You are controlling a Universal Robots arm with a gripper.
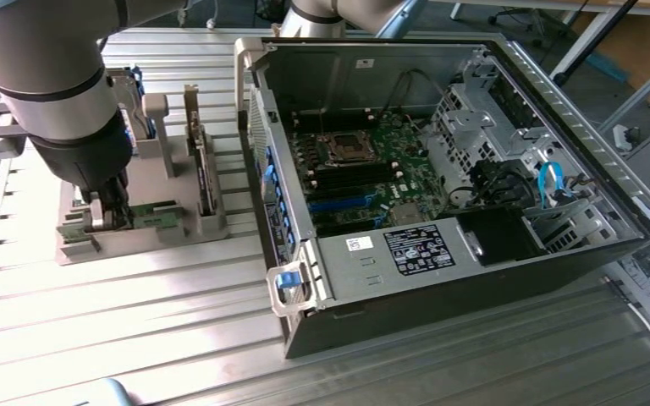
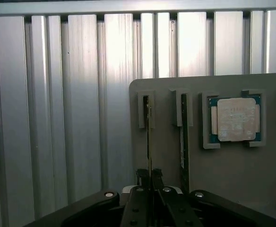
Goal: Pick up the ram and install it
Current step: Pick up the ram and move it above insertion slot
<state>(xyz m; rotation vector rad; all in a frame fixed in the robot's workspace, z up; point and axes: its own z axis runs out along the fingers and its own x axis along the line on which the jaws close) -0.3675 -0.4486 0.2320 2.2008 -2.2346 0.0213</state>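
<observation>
Pinching the ram [image 2: 148, 137] with the gripper [image 2: 149, 174], on edge in the holder's [image 2: 165, 142] end slot, farthest from the holder's chip [image 2: 236, 118].

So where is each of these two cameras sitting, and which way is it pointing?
Exterior view: high above the slatted table, angled down at the open computer case and the grey holder at the exterior view's left; the arm reaches down in front.
Wrist view: on the wrist, looking straight down past the pincer, shut on the ram standing edgewise in the holder, near a processor chip.
Shared: the holder, the pincer, the table slats.
</observation>
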